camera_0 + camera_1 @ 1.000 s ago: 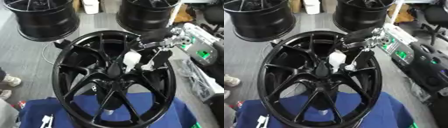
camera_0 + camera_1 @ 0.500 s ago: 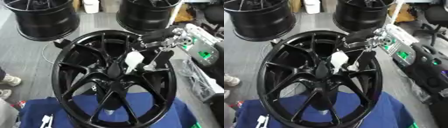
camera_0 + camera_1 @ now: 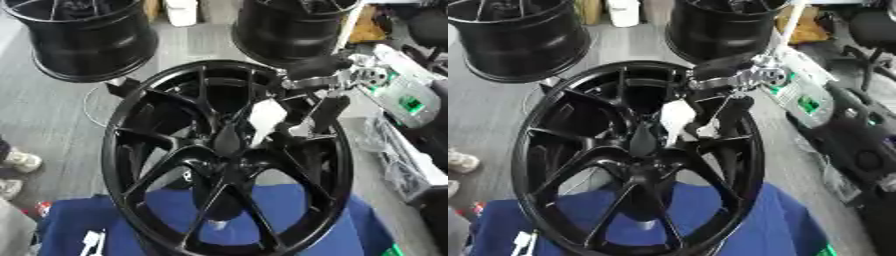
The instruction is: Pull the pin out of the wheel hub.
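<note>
A large black wheel hub (image 3: 229,155) stands nearly upright on a blue cloth (image 3: 297,212), its spokes facing me. My right hand (image 3: 322,109) comes in from the upper right over the rim, black fingers curled down in front of the spokes. They hold a white pin (image 3: 265,118), which shows just above and right of the hub's dark centre (image 3: 227,141). Whether the pin's tip still sits in the hub is hidden. My left hand shows in neither view.
Two more black wheels (image 3: 83,40) (image 3: 289,25) stand behind on the grey floor, with a white container (image 3: 182,11) between them. Grey and green equipment (image 3: 802,97) lies to the right. A person's shoe (image 3: 17,161) shows at the left edge.
The right hand and the white pin have stayed almost where they were; the hand has drifted only slightly over the spokes.
</note>
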You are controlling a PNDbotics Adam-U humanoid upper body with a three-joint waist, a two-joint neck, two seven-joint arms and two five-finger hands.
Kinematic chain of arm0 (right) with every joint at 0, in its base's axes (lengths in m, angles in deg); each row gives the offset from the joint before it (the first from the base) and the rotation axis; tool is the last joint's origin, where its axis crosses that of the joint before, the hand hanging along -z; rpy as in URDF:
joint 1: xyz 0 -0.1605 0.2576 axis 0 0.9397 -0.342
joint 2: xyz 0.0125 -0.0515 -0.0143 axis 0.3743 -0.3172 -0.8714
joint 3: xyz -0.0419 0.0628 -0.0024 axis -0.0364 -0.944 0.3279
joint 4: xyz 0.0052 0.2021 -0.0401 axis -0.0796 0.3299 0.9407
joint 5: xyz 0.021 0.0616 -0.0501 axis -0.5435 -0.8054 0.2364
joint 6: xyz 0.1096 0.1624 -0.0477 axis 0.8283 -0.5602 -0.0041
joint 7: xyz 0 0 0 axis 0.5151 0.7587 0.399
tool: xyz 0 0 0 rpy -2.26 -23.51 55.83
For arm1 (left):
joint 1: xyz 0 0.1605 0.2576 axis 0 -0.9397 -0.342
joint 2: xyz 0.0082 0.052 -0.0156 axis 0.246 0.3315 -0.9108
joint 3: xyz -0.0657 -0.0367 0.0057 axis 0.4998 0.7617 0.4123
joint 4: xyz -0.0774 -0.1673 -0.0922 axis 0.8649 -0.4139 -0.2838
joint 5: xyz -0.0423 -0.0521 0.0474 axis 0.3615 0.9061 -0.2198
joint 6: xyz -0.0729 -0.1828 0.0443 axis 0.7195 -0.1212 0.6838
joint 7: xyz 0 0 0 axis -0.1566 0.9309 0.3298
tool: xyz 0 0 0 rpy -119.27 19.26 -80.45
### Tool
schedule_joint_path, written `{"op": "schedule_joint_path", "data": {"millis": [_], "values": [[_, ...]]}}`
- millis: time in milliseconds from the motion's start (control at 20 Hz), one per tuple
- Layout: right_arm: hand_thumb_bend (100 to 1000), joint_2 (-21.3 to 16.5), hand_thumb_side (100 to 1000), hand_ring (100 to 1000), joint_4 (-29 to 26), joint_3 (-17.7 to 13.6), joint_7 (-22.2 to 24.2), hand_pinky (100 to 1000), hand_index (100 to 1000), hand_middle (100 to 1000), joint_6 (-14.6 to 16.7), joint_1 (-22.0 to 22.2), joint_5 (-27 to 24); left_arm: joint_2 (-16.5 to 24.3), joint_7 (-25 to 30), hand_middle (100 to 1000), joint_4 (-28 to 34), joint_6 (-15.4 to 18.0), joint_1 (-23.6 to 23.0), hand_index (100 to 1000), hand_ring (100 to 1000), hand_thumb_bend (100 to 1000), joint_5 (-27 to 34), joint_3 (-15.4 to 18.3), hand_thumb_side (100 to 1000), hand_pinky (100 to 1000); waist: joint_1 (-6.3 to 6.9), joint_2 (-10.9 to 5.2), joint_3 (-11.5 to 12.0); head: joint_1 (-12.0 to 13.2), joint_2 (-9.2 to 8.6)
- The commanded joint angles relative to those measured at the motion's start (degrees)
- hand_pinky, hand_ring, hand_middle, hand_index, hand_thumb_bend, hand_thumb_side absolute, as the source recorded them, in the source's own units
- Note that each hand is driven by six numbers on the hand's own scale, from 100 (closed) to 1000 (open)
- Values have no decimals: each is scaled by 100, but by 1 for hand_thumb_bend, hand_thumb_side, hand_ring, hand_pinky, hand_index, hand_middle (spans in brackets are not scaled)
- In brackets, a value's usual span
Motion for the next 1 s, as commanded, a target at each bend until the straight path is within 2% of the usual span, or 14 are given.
{"op": "schedule_joint_path", "data": {"millis": [50, 150, 350, 550, 650, 750, 950, 1000], "values": [[100, -70, 305, 581, -44, -192, 484, 676, 407, 303, 406, -205, -240, 69, 15, 517, 69, 10, 59, 656, 545, 506, 4, -14, 641, 702, 8, -86, -9, -22, -54], [100, -65, 290, 575, -66, -245, 481, 673, 397, 292, 338, -277, -377, 76, 17, 517, 68, 9, 60, 656, 545, 506, 3, -15, 641, 702, 2, -96, -18, -21, -57], [100, -164, 204, 570, -234, -395, 476, 675, 385, 280, 228, -462, -596, 100, 12, 517, 66, 4, 52, 656, 545, 505, -6, -4, 641, 703, -22, -123, -48, -8, -62], [100, -610, 147, 571, -553, -761, 295, 682, 387, 279, 66, -558, -853, 145, -10, 517, 68, -7, 41, 656, 545, 505, -16, 19, 640, 703, -79, -153, -95, 38, -43], [100, -1004, 131, 569, -748, -1178, -46, 682, 386, 276, -55, -404, -1007, 167, -30, 517, 72, -15, 34, 656, 545, 506, -23, 40, 640, 703, -112, -163, -126, 72, -39], [100, -1383, 100, 561, -882, -1735, -550, 675, 379, 265, -203, -93, -1142, 184, -57, 517, 78, -23, 21, 656, 545, 506, -27, 66, 640, 703, -133, -170, -166, 88, -49], [100, -1937, 100, 542, -841, -3245, -2014, 649, 363, 245, -498, 1074, -1360, 180, -109, 517, 89, -38, 33, 656, 544, 507, -15, 111, 639, 702, -129, -166, -250, 108, -118], [100, -1988, 100, 540, -810, -3478, -2282, 646, 363, 244, -535, 1305, -1377, 178, -114, 517, 91, -40, 36, 656, 544, 507, -13, 113, 639, 702, -125, -164, -257, 112, -128]]}}
